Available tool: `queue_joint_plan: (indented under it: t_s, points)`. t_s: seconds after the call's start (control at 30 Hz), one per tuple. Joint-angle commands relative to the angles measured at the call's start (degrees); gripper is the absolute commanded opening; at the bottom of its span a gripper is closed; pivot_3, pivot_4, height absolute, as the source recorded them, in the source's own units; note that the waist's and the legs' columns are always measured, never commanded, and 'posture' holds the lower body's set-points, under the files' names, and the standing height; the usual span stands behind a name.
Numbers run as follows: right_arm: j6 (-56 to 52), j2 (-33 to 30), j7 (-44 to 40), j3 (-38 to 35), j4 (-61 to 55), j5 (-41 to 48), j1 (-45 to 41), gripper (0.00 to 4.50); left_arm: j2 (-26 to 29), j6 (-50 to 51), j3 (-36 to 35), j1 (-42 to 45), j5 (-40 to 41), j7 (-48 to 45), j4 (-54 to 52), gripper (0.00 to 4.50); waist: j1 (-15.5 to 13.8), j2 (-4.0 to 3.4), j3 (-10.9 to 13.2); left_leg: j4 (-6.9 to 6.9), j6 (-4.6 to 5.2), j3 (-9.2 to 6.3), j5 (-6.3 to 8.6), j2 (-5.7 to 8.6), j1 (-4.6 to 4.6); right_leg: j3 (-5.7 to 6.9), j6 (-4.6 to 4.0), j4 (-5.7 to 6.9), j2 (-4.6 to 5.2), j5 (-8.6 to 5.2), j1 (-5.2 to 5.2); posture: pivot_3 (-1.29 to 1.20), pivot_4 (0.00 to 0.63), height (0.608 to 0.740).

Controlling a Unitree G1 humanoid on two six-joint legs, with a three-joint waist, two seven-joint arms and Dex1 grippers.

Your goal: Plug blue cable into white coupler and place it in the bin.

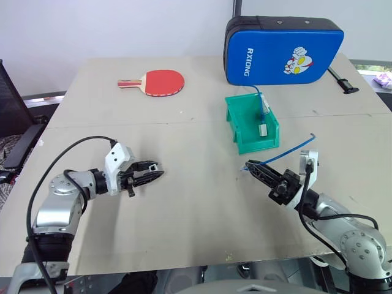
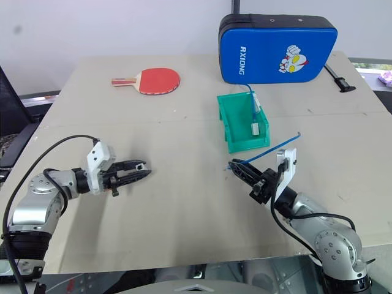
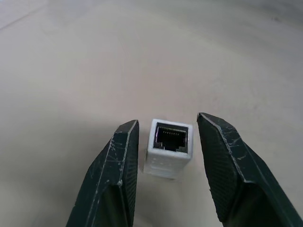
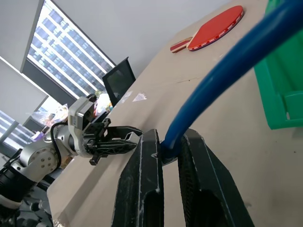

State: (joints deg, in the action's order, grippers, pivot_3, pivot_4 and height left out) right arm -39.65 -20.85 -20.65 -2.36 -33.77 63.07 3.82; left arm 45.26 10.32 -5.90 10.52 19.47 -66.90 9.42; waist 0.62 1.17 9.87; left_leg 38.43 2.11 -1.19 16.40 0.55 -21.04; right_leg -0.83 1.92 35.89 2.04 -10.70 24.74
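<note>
Table [image 1: 184, 202] scene, beige top, head views looking down over both arms.

Left gripper [image 1: 156, 173]: low over the table on the robot's left side, fingers pointing toward the centre. In the left wrist view the two black fingers [image 3: 113, 175] stand partly apart with the white coupler [image 3: 169, 147] between them. Narrow gaps show on both sides of the coupler, so the fingers do not touch it. Coupler sits on the table surface, dark socket hole facing the camera, contacts visible inside.

Right gripper [image 1: 253, 167]: on the robot's right side, fingers pointing toward the centre and slightly up. Jaws closed tight on the blue cable [image 1: 288, 152]; the right wrist view shows the cable [image 4: 222, 80] pinched between the two finger pads near one end. From the grip, the cable rises in a shallow arc to the right and ends free in the air just right of the bin. Plug at the gripped end too small to make out.

Green bin [image 1: 236, 125]: on the table beyond the right gripper, in front of the blue padded case [image 1: 282, 49]. Inside it, a second blue cable [image 1: 262, 107] with a white coupler [image 1: 262, 130] on its lower end, leaning against the right wall.

Elsewhere: red table tennis paddle [image 1: 160, 81] lying flat at the far left of the table, well apart from the bin. Black strap [image 1: 342, 81] trailing on the table to the right of the case.
</note>
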Motion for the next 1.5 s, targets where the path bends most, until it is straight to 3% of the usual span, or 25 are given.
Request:
queue_joint_plan:
  t_s: [0.03, 0.1, 0.33, 0.5, 0.7, 0.9, 1.1, 1.5]
  points:
    - [1.0, -0.3, 0.3, -1.1, -3.4, 0.3, 0.6, 0.00, 0.2, -3.0, 1.0, 1.3, -1.4, -1.3, 1.6, 1.45, 0.0, 0.00, 0.0, 0.00, 0.00, 0.00, 0.00, 0.00, 0.00, 0.00, 0.00, 0.00, 0.00, 0.00, 0.00, 0.00, 0.150, 0.740]
    - [1.1, -0.6, 0.5, -1.3, -3.8, 0.2, 0.8, 0.00, 0.1, -2.7, 1.6, 1.6, -0.8, -2.3, 1.2, 0.63, 0.1, 0.00, 0.0, 0.00, 0.00, 0.01, 0.00, -0.01, 0.00, -0.02, 0.00, 0.00, 0.03, 0.00, 0.00, 0.00, 0.150, 0.740]
    - [0.8, -3.2, -0.2, -0.5, -4.8, -1.9, -2.5, 0.00, -1.0, 3.6, 3.6, 3.6, 2.5, -3.8, -6.2, 0.59, 0.1, 0.01, 0.0, 0.01, 0.00, 0.01, 0.00, 0.00, -0.01, 0.00, 0.01, 0.00, 0.05, 0.00, 0.00, 0.00, 0.150, 0.740]
    - [-0.2, -8.7, -4.4, 4.2, -3.2, -10.0, -13.2, 0.00, -6.0, 9.8, 11.6, 9.7, 3.1, -4.1, -13.9, 0.59, 0.0, 0.01, 0.0, 0.10, 0.00, 0.02, 0.00, 0.04, -0.04, -0.01, 0.05, 0.00, 0.01, 0.00, -0.01, 0.00, 0.150, 0.740]
    - [-1.2, -12.9, -11.5, 12.1, 4.4, -19.6, -25.1, 0.00, -14.7, 6.3, 22.7, 20.9, -4.4, -4.5, -5.6, 0.59, 0.0, 0.05, 0.0, 0.12, 0.01, -0.07, 0.00, 0.15, -0.11, 0.01, 0.00, 0.02, -0.06, 0.03, -0.01, 0.00, 0.150, 0.740]
    - [0.0, -14.2, -15.7, 16.3, 9.4, -27.8, -28.1, 0.00, -20.0, -2.9, 27.8, 25.8, -10.0, -6.3, 6.2, 0.59, 0.0, 0.04, 0.0, 0.09, 0.01, -0.21, 0.00, 0.14, -0.25, 0.12, -0.01, 0.03, -0.08, 0.03, 0.08, 0.00, 0.150, 0.740]
    - [-0.1, -13.3, -18.1, 18.1, 10.6, -32.0, -27.8, 0.00, -21.9, -8.4, 29.0, 26.7, -12.9, -7.7, 12.1, 0.59, -0.1, 0.04, 0.0, 0.37, 0.01, -0.30, 0.00, 0.17, -0.78, 0.22, -0.01, 0.05, -0.02, 0.04, 0.43, 0.00, 0.150, 0.740]
    - [-2.3, -13.8, -21.8, 20.8, 10.0, -35.8, -27.2, 0.00, -23.1, -10.3, 28.9, 26.3, -14.7, -7.8, 12.9, 0.59, -0.1, 0.04, 0.0, 0.72, 0.03, -0.36, 0.01, 0.19, -0.74, 0.27, 0.08, 0.10, -0.01, 0.10, 0.27, 0.00, 0.150, 0.740]
